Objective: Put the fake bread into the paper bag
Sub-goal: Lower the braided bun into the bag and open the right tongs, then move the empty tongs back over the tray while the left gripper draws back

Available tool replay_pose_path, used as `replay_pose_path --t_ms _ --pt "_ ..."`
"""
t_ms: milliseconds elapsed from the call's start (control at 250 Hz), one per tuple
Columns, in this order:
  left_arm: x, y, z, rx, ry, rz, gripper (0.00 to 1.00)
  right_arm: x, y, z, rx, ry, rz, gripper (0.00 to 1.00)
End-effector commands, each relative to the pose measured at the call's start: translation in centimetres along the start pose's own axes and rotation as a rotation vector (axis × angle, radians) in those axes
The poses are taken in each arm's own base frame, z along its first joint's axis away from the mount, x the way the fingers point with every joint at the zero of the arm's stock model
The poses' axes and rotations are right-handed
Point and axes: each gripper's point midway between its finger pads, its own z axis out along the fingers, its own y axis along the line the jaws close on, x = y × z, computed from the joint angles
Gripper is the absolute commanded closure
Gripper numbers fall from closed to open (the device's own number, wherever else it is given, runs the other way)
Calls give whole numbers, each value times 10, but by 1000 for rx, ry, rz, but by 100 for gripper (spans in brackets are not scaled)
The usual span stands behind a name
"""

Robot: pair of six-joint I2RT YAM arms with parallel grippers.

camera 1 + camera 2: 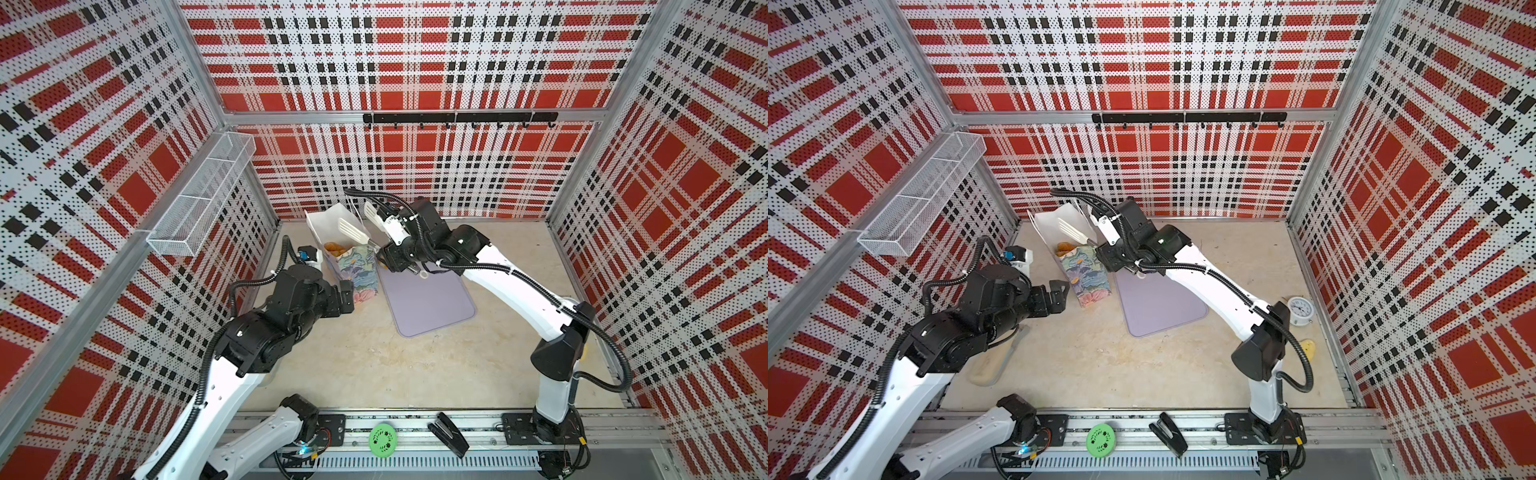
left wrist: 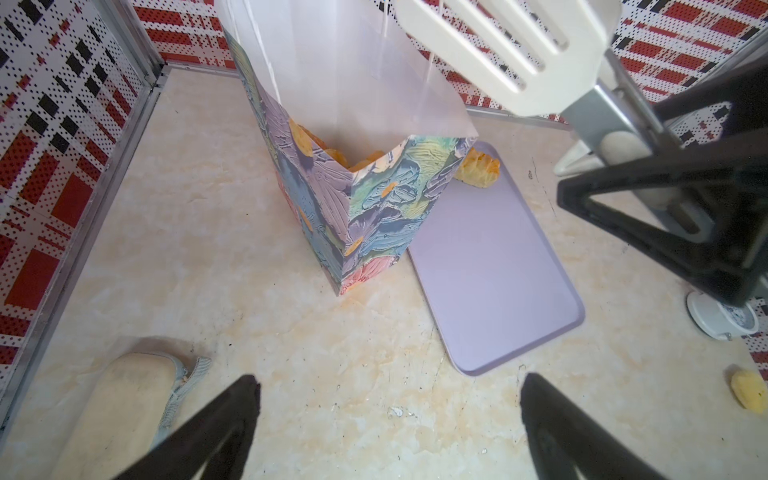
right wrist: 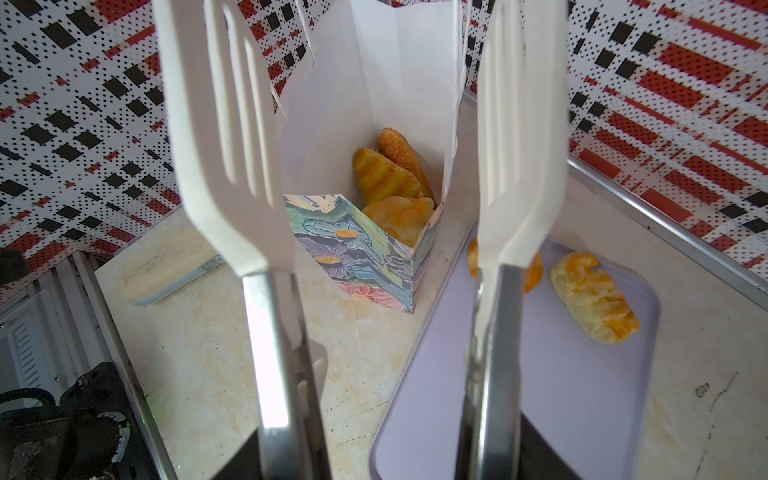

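1. Bag (image 3: pixel 357 249) stands open beside tray (image 3: pixel 540 395); thin paper, likely crumples.
2. Right gripper (image 1: pixel 395 237) clamps tongs (image 3: pixel 224 145), blades apart, empty; left gripper (image 2: pixel 388 390) gapes empty.
3. Bread (image 3: pixel 386 178): some in bag, two on tray; light, glossy, probably slippery, so pinch mid-body.

The flower-printed paper bag (image 3: pixel 365 257) stands upright and open just ahead of the right pincer (image 1: pixel 390 253), with glossy golden fake bread (image 3: pixel 386 178) piled inside. A braided piece (image 3: pixel 594 307) lies outside, below the pincer.
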Motion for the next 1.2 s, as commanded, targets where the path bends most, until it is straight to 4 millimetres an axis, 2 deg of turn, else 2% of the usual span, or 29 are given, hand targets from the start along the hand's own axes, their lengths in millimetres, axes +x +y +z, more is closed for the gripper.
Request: replay_pose_path --t_ms 0,304,480,756,1005,1197 --pt "-11 2 -5 -36 -71 -25 1 -21 -5 -26 41 -113 -31 39" --pt "-7 -21 -2 -4 -87 -1 1 0 -25 -42 99 -103 -17 40" --pt "-3 -39 8 25 -84 18 1 16 -43 -51 138 -82 10 42" --pt "4 -66 28 59 -52 58 1 48 -67 -53 192 -16 48 41" --pt "12 -81 40 79 -24 81 1 73 -92 -60 242 25 93 41" --pt "22 -91 49 95 1 91 1 98 -109 -57 279 83 113 41"
